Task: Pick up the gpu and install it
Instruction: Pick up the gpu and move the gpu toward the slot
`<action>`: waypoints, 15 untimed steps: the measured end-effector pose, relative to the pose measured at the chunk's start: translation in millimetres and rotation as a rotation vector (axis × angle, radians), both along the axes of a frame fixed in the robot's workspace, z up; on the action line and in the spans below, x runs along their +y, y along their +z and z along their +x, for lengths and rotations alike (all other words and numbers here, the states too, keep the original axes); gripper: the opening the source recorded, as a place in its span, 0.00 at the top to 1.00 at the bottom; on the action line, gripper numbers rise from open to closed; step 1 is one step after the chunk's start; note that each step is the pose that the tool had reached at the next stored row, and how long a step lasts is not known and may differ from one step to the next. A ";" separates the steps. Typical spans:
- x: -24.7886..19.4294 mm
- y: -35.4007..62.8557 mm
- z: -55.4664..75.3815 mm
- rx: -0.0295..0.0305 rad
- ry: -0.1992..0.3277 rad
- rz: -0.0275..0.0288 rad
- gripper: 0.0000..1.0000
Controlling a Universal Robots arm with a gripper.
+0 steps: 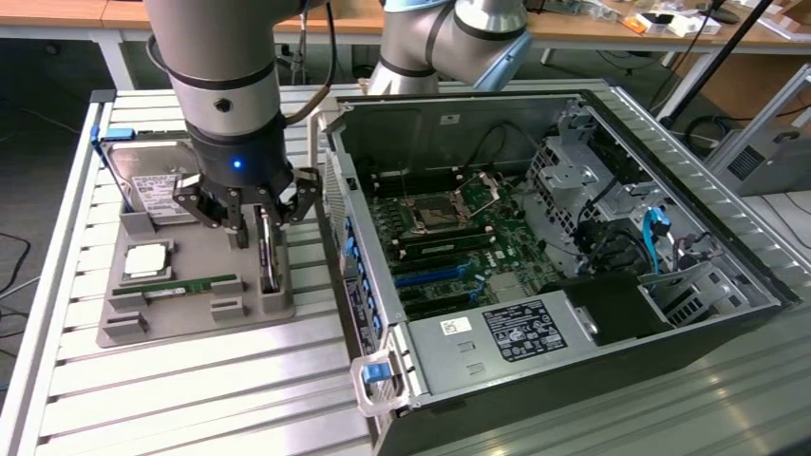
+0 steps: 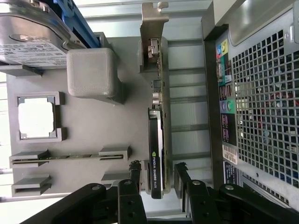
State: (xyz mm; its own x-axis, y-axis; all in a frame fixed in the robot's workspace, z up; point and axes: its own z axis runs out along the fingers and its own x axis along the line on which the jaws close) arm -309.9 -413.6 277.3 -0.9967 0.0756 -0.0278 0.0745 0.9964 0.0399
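Wrist view: my claw [image 2: 157,177] is spread open, one finger on each side of the gpu [image 2: 155,140], with no grip on it yet. The gpu stands on its long edge in a slot along the gray holder's [image 2: 107,126] edge nearest the computer case [image 2: 261,93], its metal bracket pointing away from my claw.

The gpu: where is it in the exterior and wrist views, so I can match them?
Exterior view: the gpu stands on edge in the grey tray, on the side toward the computer case, under the gripper.
Wrist view: it runs between the tray's slots and the case, one end between the fingers.
Shared landmark: the white-labelled hard drive.
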 end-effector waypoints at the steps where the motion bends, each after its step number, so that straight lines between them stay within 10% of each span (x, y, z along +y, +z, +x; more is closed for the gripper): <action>1: 0.0 -0.2 0.0 0.0000 0.000 0.0000 0.58; 15: 0.0 -3.1 0.0 0.0000 0.000 0.0000 0.58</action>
State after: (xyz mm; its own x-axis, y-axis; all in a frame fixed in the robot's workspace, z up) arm -310.0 -413.6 274.2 -0.9968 0.0756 -0.0278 0.0744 0.9964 0.0399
